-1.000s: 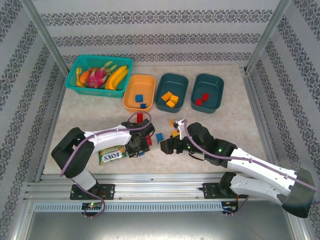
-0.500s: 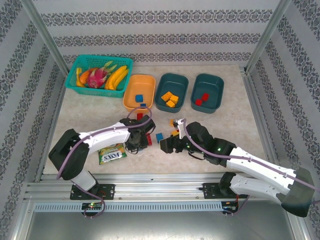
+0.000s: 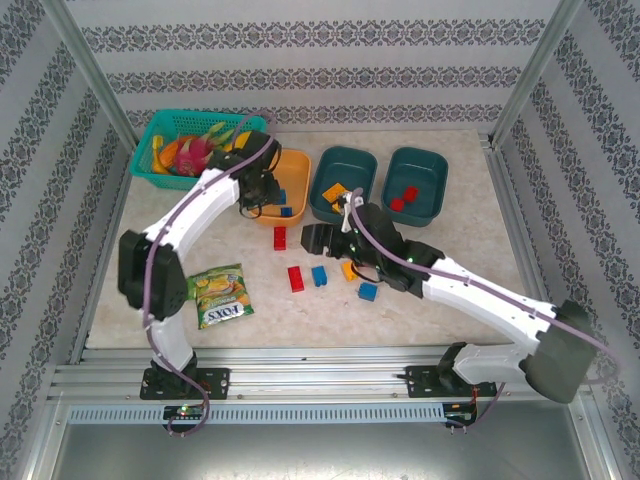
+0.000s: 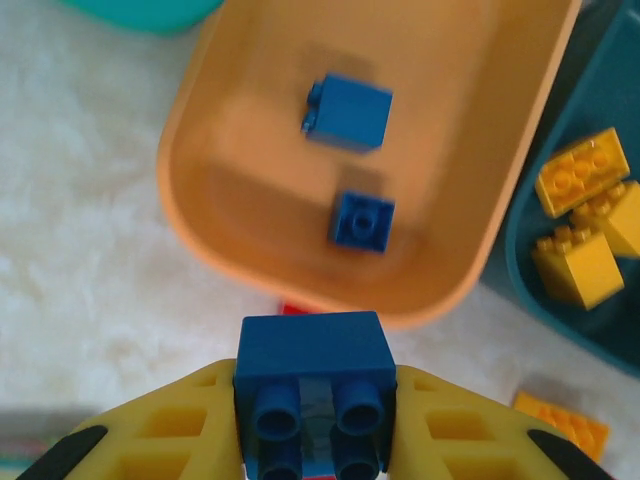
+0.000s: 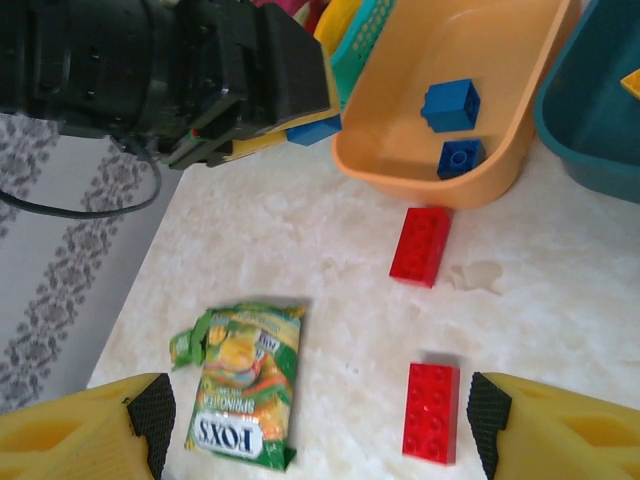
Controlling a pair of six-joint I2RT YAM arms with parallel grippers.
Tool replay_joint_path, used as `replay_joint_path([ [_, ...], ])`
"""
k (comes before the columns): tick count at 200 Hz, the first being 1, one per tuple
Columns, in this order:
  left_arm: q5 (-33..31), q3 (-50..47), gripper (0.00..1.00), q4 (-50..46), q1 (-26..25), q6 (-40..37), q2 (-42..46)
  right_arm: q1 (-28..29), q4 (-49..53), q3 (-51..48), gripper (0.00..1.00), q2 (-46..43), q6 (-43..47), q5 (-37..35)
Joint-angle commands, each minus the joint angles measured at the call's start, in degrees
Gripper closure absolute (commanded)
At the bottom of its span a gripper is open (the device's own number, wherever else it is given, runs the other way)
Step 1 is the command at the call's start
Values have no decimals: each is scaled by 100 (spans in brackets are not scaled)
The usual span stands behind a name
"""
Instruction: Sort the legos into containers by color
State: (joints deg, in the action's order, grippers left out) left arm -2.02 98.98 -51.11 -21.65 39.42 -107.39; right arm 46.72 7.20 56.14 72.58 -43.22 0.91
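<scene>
L gripper (image 4: 315, 420) is clamped on a blue brick (image 4: 313, 350), with a yellow finger (image 4: 440, 440) tight on each side. In the top view the L gripper (image 3: 262, 195) sits at the near-left rim of the orange tub (image 3: 292, 163). The R wrist cam shows the held brick (image 5: 316, 128) poking out just beside that rim. Inside the tub are two more blue legos: a bigger one (image 4: 347, 112) and a small one (image 4: 362, 220) nearer the front wall. R gripper (image 5: 320, 415) has its jaws wide apart w/ nothing btwn them and hangs above the table. One red brick (image 5: 421, 245) lies just outside the tub's front wall, a second red brick (image 5: 431, 412) closer to the cam. From above, the R gripper (image 3: 312, 238) is near the first red brick. An orange brick (image 3: 348, 270) and two loose blue bricks (image 3: 319, 275) lie below it on the table (image 3: 470, 250). Middle teal tub (image 3: 365, 160) holds yellow bricks (image 3: 338, 190). Right teal tub (image 3: 430, 170) holds red ones (image 3: 405, 196). Green snack packet (image 3: 222, 295) lies at front left.
</scene>
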Motion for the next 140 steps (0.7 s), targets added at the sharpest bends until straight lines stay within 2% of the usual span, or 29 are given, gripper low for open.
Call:
replay_joint_path([
  [1, -96, 761, 78, -523, 161, -719, -700, -166, -128, 439, 21, 319, -380, 221],
  [49, -211, 1842, 79, -951, 242, -868, -1957, -252, -23, 499, 21, 442, -388, 261],
  [120, -441, 2031, 79, -995, 262, -1022, -2644, -360, -58, 231, 21, 452, -579, 344],
  [140, -461, 2114, 75, -1052, 266, -1084, -2790, -356, -35, 242, 22, 512, -624, 405],
])
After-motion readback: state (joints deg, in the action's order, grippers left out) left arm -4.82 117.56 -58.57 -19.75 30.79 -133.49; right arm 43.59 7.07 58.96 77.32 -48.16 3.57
